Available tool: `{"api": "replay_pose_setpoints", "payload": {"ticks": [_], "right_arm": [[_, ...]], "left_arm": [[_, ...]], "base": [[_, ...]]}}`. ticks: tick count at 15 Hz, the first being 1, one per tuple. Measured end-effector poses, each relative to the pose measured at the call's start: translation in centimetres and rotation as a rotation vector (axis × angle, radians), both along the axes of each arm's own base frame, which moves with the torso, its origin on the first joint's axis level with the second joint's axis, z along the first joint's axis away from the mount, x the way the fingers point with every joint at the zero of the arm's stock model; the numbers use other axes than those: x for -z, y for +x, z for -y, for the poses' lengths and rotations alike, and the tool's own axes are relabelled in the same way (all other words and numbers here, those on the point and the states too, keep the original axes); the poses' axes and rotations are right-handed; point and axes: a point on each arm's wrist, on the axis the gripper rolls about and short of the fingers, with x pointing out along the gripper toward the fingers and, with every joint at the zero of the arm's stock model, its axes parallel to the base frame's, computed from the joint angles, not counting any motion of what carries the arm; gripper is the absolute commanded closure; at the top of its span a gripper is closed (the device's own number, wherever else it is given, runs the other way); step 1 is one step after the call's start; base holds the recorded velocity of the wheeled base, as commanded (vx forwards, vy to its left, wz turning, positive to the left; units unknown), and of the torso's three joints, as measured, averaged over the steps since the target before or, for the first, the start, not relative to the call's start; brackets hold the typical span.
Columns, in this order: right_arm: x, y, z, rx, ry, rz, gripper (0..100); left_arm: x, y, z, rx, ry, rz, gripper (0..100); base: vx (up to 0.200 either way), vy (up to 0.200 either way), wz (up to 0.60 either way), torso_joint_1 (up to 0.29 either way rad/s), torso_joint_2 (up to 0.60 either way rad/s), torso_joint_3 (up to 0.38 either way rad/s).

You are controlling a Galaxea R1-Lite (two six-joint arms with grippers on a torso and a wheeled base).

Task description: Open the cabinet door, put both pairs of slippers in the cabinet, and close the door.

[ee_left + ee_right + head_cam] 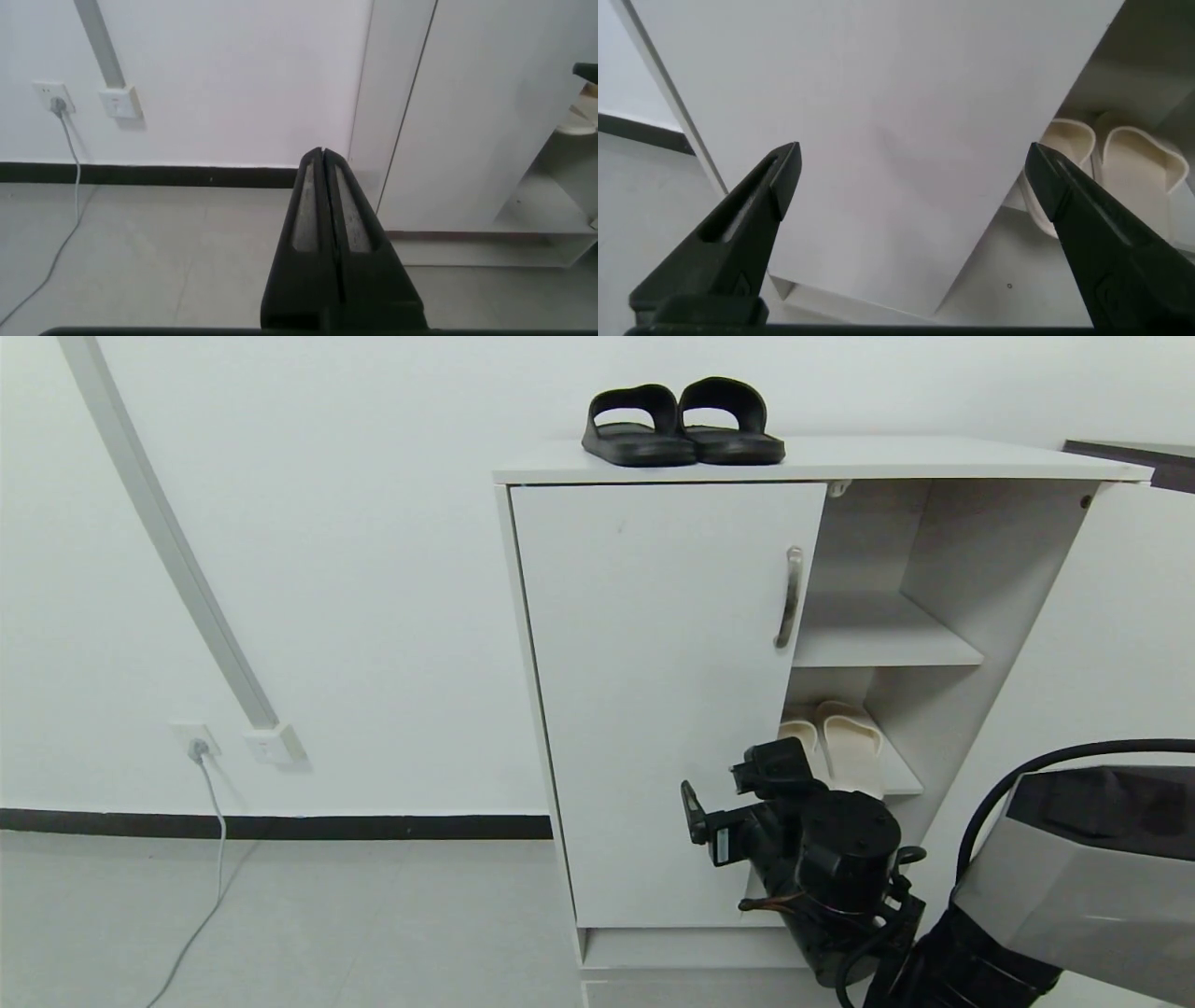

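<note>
Cream slippers [848, 739] (shelved) sit just beyond the right end effector [913, 163].

You face a plain white wall [355, 597], evenly lit. A grey trunking strip [159, 523] slants down it to a small white box [274, 744]. Just beside the box, a wall socket [194, 739] has a grey cord [213, 859] plugged in, trailing onto the pale grey tiled floor [355, 924]. A black skirting band [280, 825] runs along the wall's foot.

R arm [845, 859] low at 5 o'clock in head view, wrist pointing up to 11. R gripper [733, 793] fingers spread wide. L gripper [322, 219] fingers pressed tight together.
</note>
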Motion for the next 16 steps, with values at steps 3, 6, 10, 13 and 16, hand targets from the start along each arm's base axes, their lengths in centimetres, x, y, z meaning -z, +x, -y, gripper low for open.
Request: {"api": "replay_pose_setpoints", "payload": {"ticks": [3,6,10,13,16], "right_arm": [[0.1,0.02,-0.02,0.0,-0.002,-0.002,0],[0.13,0.0,-0.05,-0.002,-0.003,-0.003,0],[0.2,-0.01,-0.07,-0.003,-0.004,-0.004,0],[0.23,0.08,0.02,0.002,-0.005,-0.005,0],[0.25,0.04,-0.04,-0.001,-0.005,-0.005,0]], "left_arm": [[0.01,0.0,0.0,0.0,0.0,-0.001,100],[0.06,0.01,0.0,0.0,0.0,-0.004,100],[-0.02,0.0,0.0,0.0,0.0,0.001,100],[-0.01,0.0,0.0,0.0,0.0,0.001,100],[0.0,0.0,0.0,0.0,0.001,0.0,100]], "base": [[0.0,0.0,0.0,0.001,-0.06,-0.064],[0.0,0.0,0.0,0.015,-0.18,-0.333],[0.0,0.0,0.0,0.055,-0.53,-0.362],[0.0,0.0,0.0,0.123,-0.46,-0.347],[0.0,0.0,0.0,0.137,-0.47,-0.333]]}}
